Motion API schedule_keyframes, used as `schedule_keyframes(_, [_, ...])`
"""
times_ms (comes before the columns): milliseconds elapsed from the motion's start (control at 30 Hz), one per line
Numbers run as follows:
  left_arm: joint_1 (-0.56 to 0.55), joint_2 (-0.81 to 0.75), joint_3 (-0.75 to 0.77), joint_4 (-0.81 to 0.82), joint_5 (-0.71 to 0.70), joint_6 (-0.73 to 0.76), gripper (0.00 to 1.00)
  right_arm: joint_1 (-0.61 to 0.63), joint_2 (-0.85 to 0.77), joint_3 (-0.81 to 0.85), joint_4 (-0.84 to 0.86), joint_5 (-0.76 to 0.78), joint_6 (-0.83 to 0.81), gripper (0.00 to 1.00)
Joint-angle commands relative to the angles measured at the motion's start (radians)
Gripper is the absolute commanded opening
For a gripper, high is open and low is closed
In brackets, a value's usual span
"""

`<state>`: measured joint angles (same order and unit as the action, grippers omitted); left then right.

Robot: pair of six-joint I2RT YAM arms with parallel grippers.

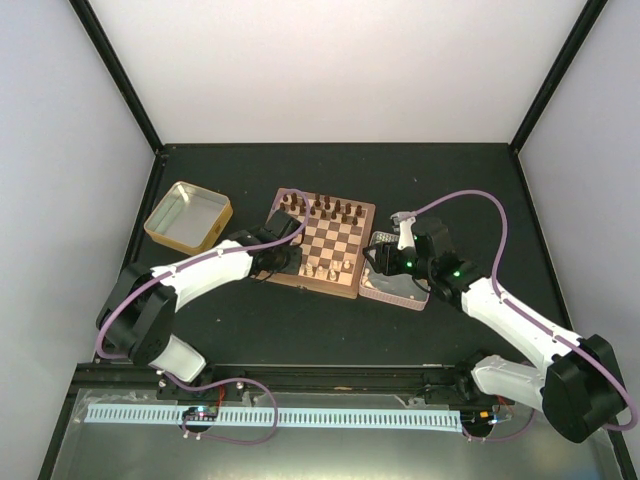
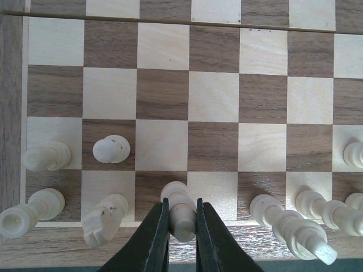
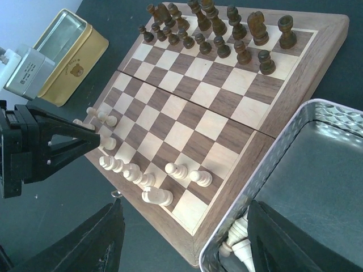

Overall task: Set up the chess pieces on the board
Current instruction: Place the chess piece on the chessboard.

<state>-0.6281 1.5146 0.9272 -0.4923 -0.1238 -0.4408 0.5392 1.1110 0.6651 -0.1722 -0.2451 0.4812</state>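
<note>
Layout: the board lies on the dark desk between my two arms, with a tin on either side.
Left pincer: my left pincer is clamped on one light piece at the board's near edge, a finger pressed against each side of it.
Held piece: its base sits over the nearest row, about where a dark square meets a light one. I cannot tell whether it touches the wood.
Light pieces: the other light pieces stand in the two rows nearest me, a few to the left of the held one and a cluster to its right. Some squares in those rows are bare.
Dark pieces: the dark pieces fill the two far rows.
Right pincer: my right pincer has its fingers spread wide with nothing between them. It hangs above the spot where the board's corner meets the silver tin.
Silver tin: it sits just beside the board's right side, with a few light pieces lying in its near corner.
Gold tin: the gold tin sits apart from the board on the left.
</note>
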Motion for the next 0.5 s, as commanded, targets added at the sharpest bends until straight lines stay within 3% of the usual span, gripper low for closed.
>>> schedule_keyframes(0, [0.005,0.011,0.013,-0.015,-0.028,0.013,0.11,0.004,0.005,0.003,0.012,0.009,0.007,0.60])
schedule_keyframes(467, [0.006,0.023,-0.006,-0.020,-0.012,0.004,0.16,0.005,0.013,0.002,0.015,0.003,0.011,0.60])
